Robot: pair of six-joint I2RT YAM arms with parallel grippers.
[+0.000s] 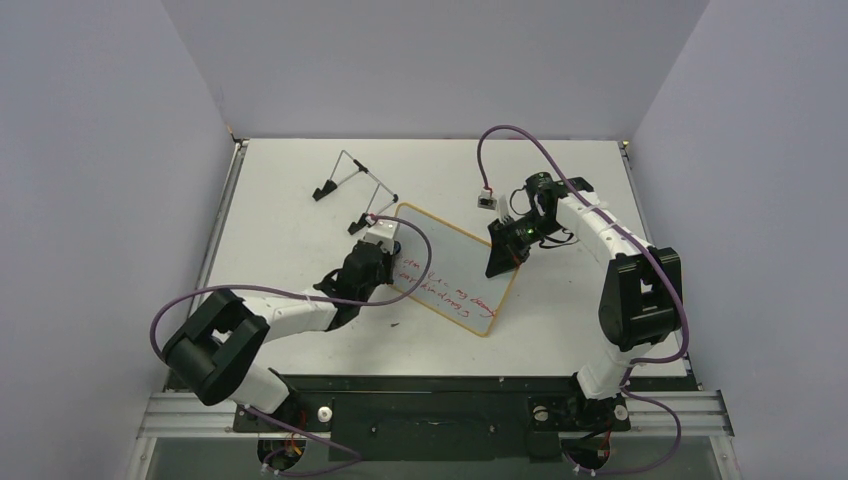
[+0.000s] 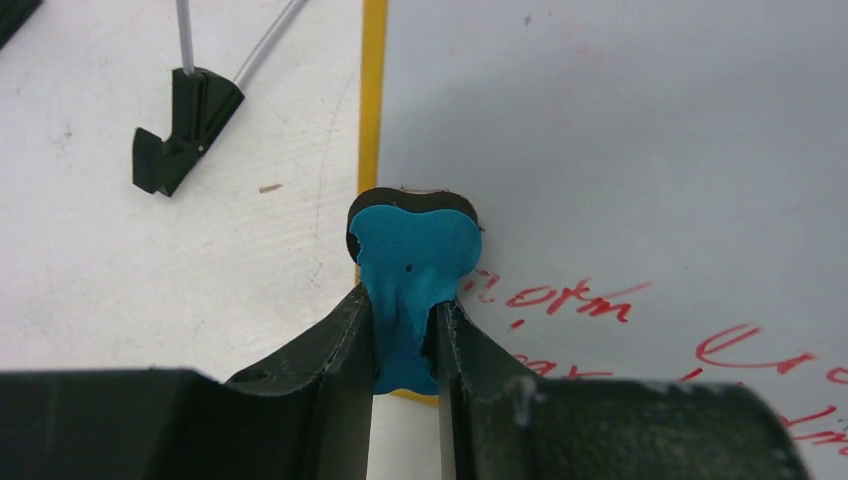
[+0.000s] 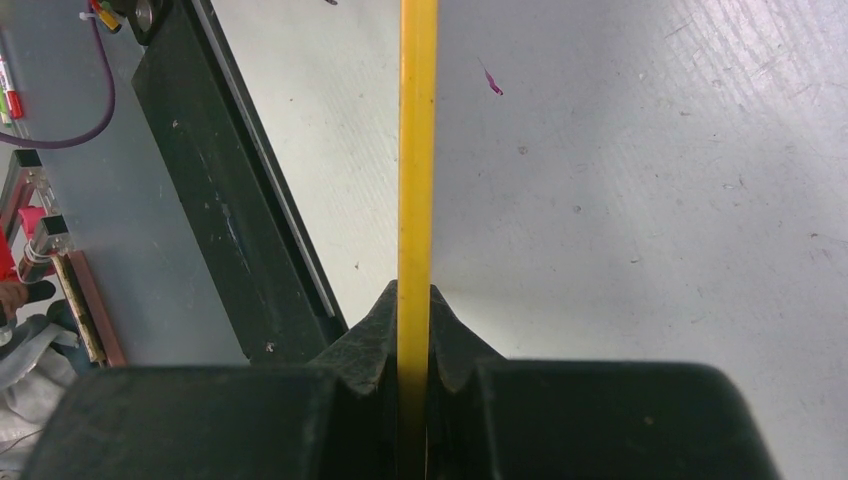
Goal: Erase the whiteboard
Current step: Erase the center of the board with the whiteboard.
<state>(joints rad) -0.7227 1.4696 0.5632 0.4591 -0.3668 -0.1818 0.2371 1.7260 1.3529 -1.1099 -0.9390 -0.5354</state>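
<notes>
So the whiteboard (image 1: 455, 265) is laid about mid-desk, a bit toward the right. It's a flat white rectangle with rounded corners and a thin yellow-orange rim (image 3: 417, 150). Its long axis is set on a diagonal, from far-left to near-right across the desk (image 1: 290, 210). Red handwriting (image 2: 560, 298) is scrawled over the near-left half, while the far part is seen blank and glossy.

The left gripper (image 2: 405, 325) is clamped on an eraser (image 2: 415, 255), a small block with a soft-looking bright blue top and a dark base. The block is pinched between the black fingers (image 2: 320, 345) and pressed down at the board's left short edge, right on the rim and touching the first line of writing.

The right gripper (image 3: 415, 310) is closed tight on the rim at the board's right short edge, which is seen edge-on between its notched black fingers. That edge is lifted off the desk.

A thin wire stand (image 1: 355, 180) with black plastic feet is left just beyond the board's far-left corner, apart from it. The desk surface is matte white and a bit scuffed.
</notes>
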